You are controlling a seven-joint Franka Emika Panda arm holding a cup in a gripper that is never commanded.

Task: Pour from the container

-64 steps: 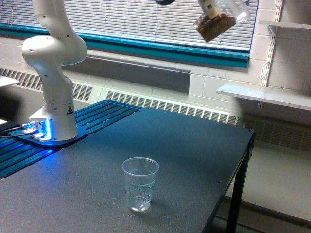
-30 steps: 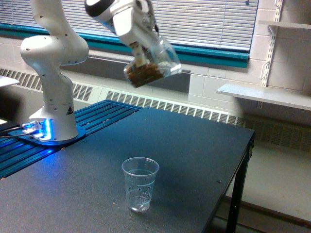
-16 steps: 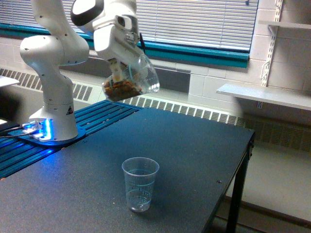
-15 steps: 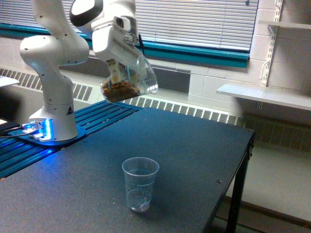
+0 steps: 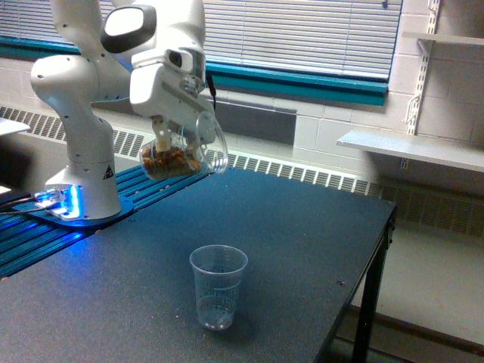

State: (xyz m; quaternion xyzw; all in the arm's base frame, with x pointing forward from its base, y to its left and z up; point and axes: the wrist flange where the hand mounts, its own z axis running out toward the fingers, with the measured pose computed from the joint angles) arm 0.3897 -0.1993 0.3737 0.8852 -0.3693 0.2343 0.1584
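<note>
Spanning most of the lower frame, a dark speckled tabletop (image 5: 302, 227) stands beside a white Panda arm (image 5: 79, 113), whose base sits on a blue-lit plate (image 5: 68, 212) at the exterior view's left. Behind stand a window with closed blinds (image 5: 302, 30), a teal sill (image 5: 302, 79) and a wall shelf (image 5: 412, 147) at the exterior view's right. The arm bends over the tabletop, and its jaws (image 5: 172, 130) are closed on the container (image 5: 184, 151), a ribbed clear jar held in the air, well above the surface. The container is tilted steeply, its open mouth turned toward the exterior view's right and slightly up, with brown nut-like pieces (image 5: 168, 160) gathered at its lower end. A small clear cup (image 5: 218, 286) with faint printed marks stands upright near the tabletop's front edge, below the container, a little toward the exterior view's right, and well apart from it.
</note>
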